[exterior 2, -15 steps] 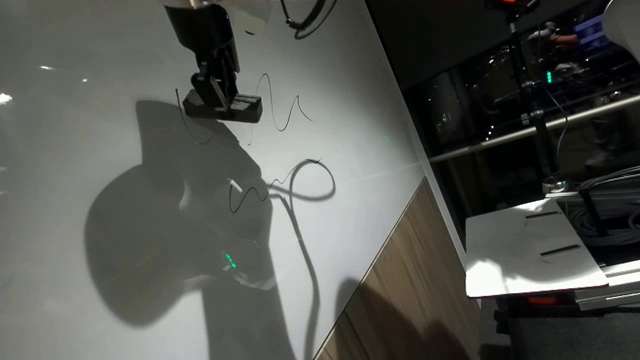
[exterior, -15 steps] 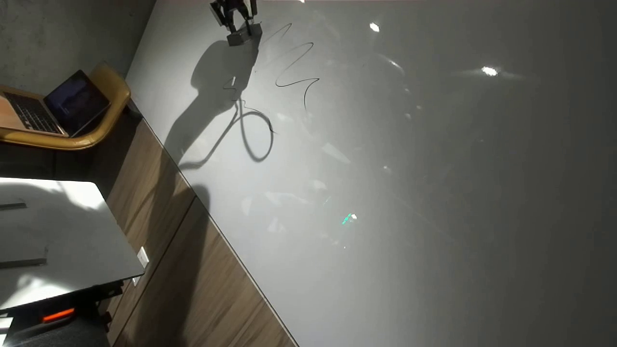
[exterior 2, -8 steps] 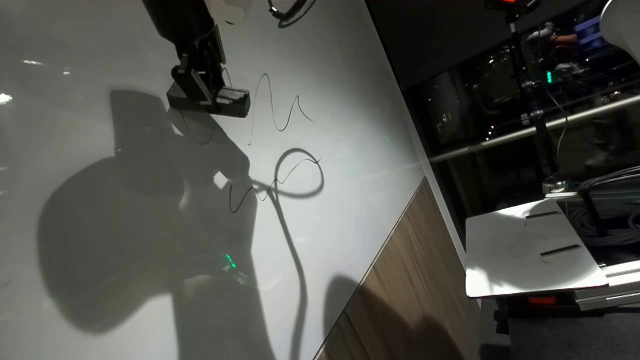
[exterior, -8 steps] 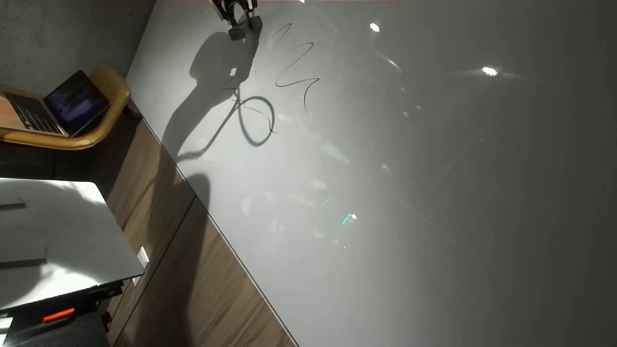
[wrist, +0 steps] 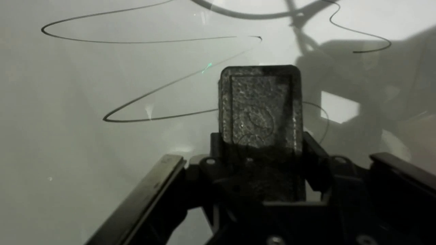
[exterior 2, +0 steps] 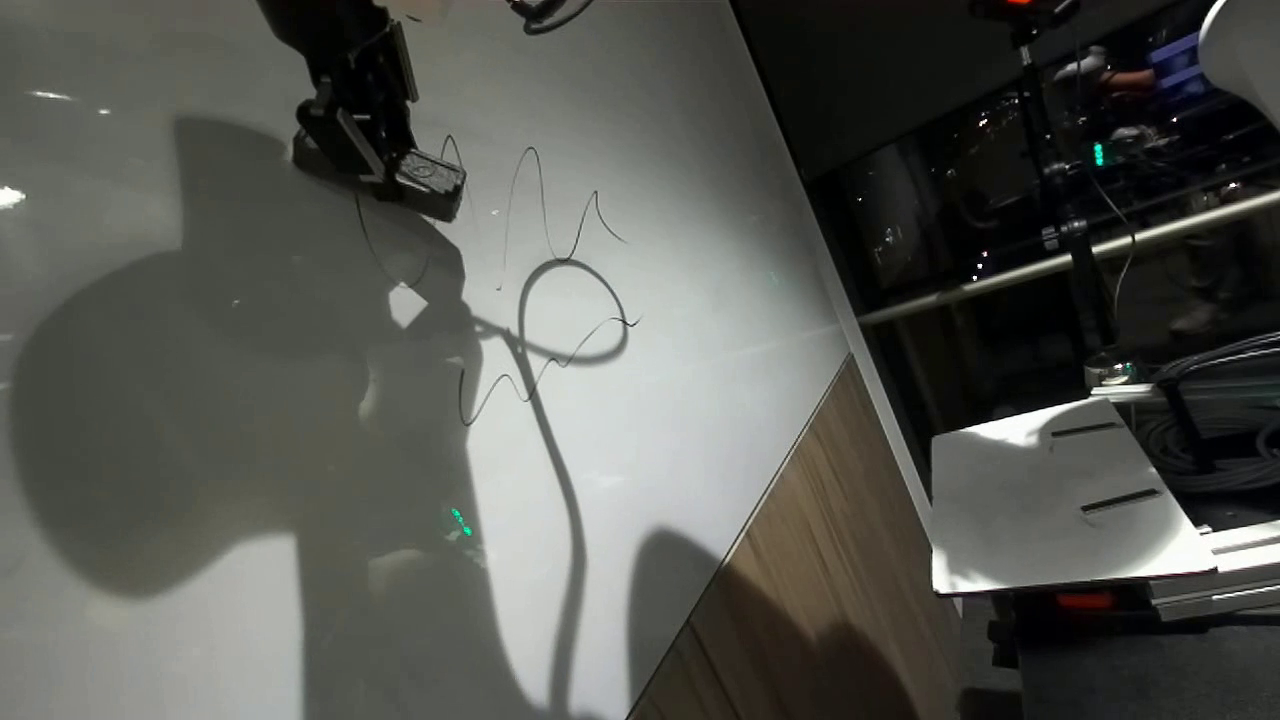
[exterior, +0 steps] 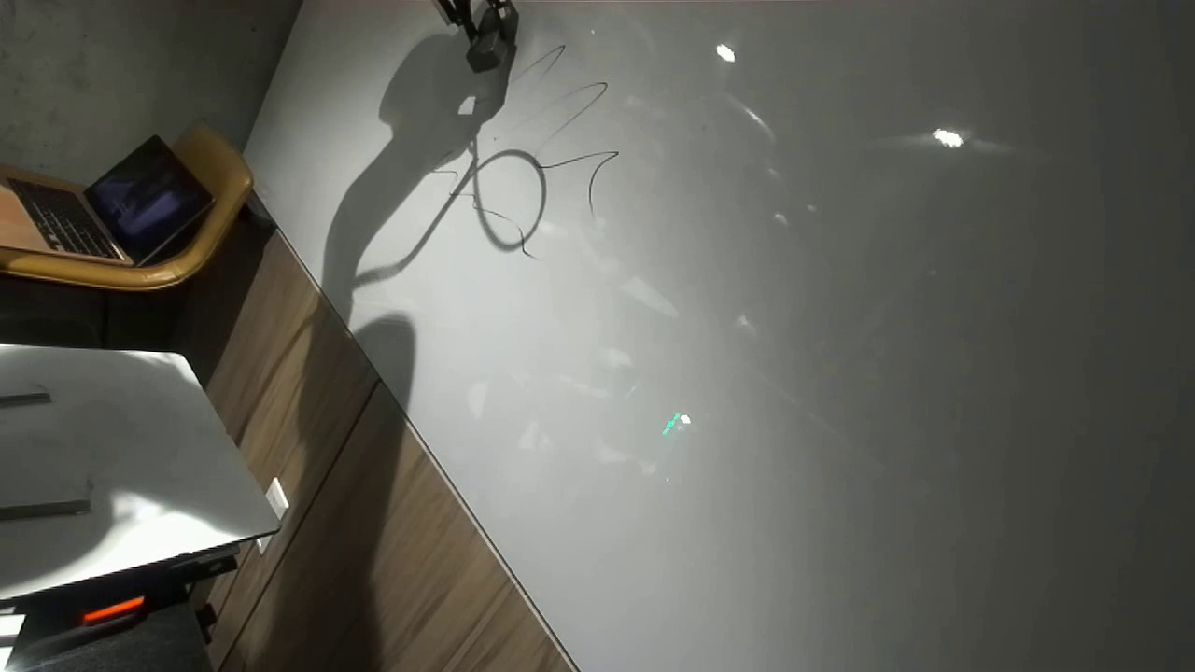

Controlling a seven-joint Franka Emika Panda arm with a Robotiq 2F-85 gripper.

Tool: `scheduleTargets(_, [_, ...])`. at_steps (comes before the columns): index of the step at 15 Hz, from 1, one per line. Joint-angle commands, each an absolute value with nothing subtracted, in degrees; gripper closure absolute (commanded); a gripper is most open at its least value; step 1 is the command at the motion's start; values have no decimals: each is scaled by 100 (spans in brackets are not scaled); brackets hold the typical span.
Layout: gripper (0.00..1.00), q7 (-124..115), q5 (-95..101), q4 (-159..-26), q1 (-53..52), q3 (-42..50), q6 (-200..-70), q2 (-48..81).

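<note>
My gripper (wrist: 264, 149) is shut on a dark, textured, block-shaped eraser (wrist: 260, 109), with one finger on each side of it. In both exterior views the gripper (exterior 2: 385, 180) and the eraser (exterior 2: 430, 182) are over a glossy white board (exterior 2: 700, 250); the eraser (exterior: 485, 54) is near the top edge in an exterior view. Its shadow lies a little apart from it, so contact with the board does not show. Thin black marker lines (exterior 2: 563, 260) run beside it. In the wrist view a zigzag line (wrist: 136, 120) passes behind the eraser, and a line above it has a small gap.
A wood panel (exterior: 467, 560) borders the board (exterior: 747, 560). A laptop (exterior: 149, 201) rests on a yellow chair (exterior: 233, 173). A pale flat panel (exterior: 121, 457) with dark slots stands beside; it also shows in an exterior view (exterior 2: 1050, 520). A metal rail (exterior 2: 1060, 262) lies beyond.
The gripper and eraser have moved up and left in one exterior view, up and slightly right in another, and turned a little. The eraser's shadow is closer to it. The grip has not changed.
</note>
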State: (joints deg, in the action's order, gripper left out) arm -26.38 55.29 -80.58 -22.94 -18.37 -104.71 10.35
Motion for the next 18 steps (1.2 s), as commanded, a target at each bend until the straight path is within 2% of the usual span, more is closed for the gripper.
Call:
scheduleTargets(1, [70,-2461,5524,-7675,-2281,-1686,-10553,1352])
scheduleTargets(18, [70,-2149,4518,-7492,-2346,-1433,-10759,2058])
